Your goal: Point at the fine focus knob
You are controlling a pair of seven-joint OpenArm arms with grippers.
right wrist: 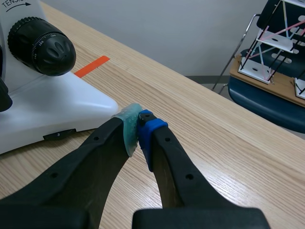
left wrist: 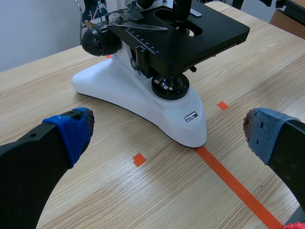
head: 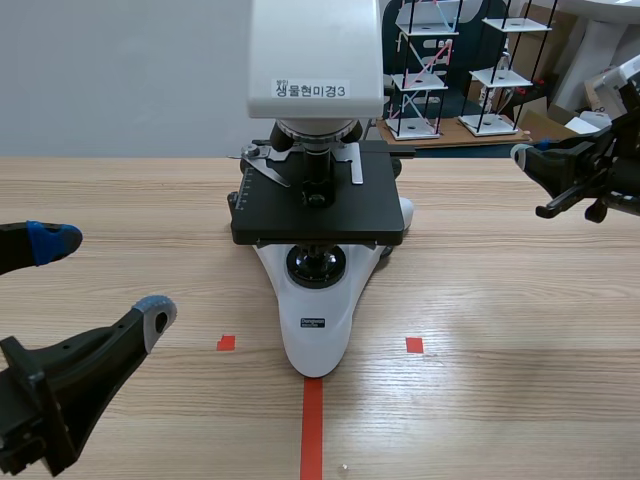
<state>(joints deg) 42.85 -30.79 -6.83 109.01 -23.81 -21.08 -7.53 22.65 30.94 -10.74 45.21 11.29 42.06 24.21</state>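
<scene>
While the fine focus knob (right wrist: 56, 49) is sitting low on the flank of the microscope (head: 315, 300) that is facing the right arm, black and ringed with fine white marks just above the white foot, the right gripper (right wrist: 138, 125) is hanging off to that same side of the microscope. Its jaws are pressing fully together, the pads (right wrist: 128, 128) meeting tip to tip with nothing caught between them. In its wrist view the knob is lying ahead of the closed tip and off to one side, and the tip is not touching it. The scene view is showing this gripper well apart from the microscope.

On the robot's side of the microscope the left gripper (head: 105, 280) is hovering low over the table (head: 520, 330), its jaws spreading wide and holding nothing. In its wrist view the microscope's white foot is showing ahead, between the two fingers, and a second black knob (left wrist: 100, 40) is sticking out from the microscope's opposite flank. An orange-red tape line (head: 312, 430) is running from the foot of the microscope toward the robot.
</scene>
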